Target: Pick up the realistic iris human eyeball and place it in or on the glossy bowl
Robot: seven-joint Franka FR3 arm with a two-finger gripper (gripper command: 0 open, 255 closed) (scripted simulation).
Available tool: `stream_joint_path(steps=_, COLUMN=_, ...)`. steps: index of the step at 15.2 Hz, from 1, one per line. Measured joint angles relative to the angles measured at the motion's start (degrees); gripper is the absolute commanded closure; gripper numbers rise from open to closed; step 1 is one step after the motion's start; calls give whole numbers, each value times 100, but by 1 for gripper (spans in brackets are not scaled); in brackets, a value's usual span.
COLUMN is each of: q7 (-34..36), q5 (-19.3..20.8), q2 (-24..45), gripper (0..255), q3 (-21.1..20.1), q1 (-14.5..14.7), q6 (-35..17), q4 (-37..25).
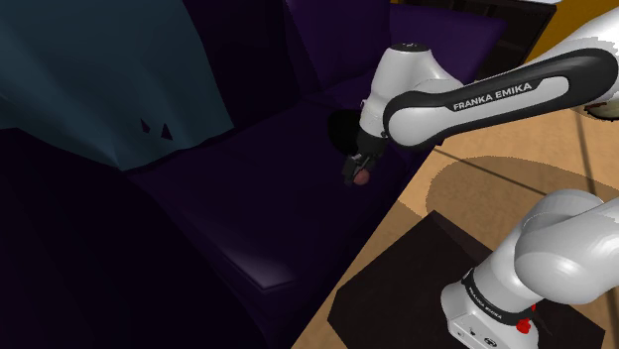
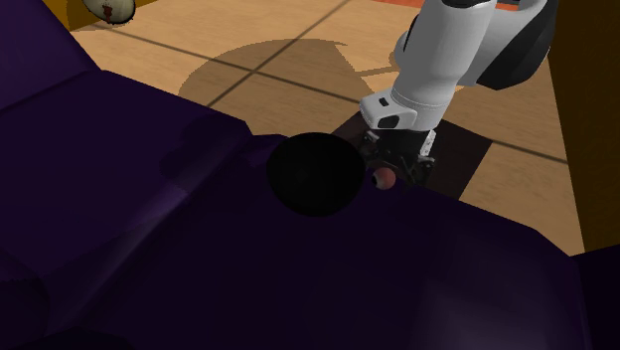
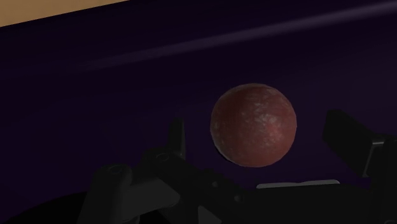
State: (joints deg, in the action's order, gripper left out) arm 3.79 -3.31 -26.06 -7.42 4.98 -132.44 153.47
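The eyeball (image 3: 253, 125) is showing as a mottled reddish-brown ball. It is sitting between the two black fingers (image 3: 177, 137) of the gripper (image 3: 261, 130). The jaws are standing apart, with a gap of dark cushion showing on each side of the ball, so nothing is gripping it.

In the second exterior view the eyeball (image 2: 384, 179) is lying at the edge of the sofa (image 2: 199, 259) that faces the arm's base. It is tucked under the gripper (image 2: 397, 171). Whether it is resting fully on the cushion cannot be told.

Just beside it, further in from that edge, the bowl (image 2: 316, 174) is sitting on the seat. It is round and black, and a thin strip of cushion is separating the two. In the shoulder view the bowl (image 1: 340, 127) is lying just past the gripper (image 1: 355, 171), with the eyeball (image 1: 362, 178) showing at the fingertips.

The white arm (image 1: 476, 99) is reaching out over the dark purple seat from the sofa's floor-side edge. A teal cover (image 1: 99, 69) is draping over the sofa's far end, at the shoulder view's upper left. The wooden floor (image 2: 298, 70) is running along the sofa's edge behind the arm.
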Motion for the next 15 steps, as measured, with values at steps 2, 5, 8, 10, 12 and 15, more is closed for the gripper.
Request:
stream_joint_path(steps=2, q7=0, q5=0, q2=0, gripper=255, q3=0, q1=0, q6=0, q4=0)
stream_joint_path(steps=5, q7=0, q5=0, q2=0, gripper=255, q3=0, q1=0, q6=0, q4=0)
stream_joint_path(steps=8, q7=0, q5=0, q2=0, gripper=255, q3=0, q1=0, q6=0, q4=0)
stream_joint_path(steps=10, q7=0, q5=0, q2=0, gripper=255, q3=0, q1=0, q6=-1, q4=0)
stream_joint_path(steps=12, q7=-1, q5=-2, q2=-66, gripper=255, q3=6, q1=3, q6=116, q4=-51)
stream_joint_path(steps=15, q7=-3, q5=-2, q2=-186, gripper=255, q3=17, q1=7, q6=362, q4=-180)
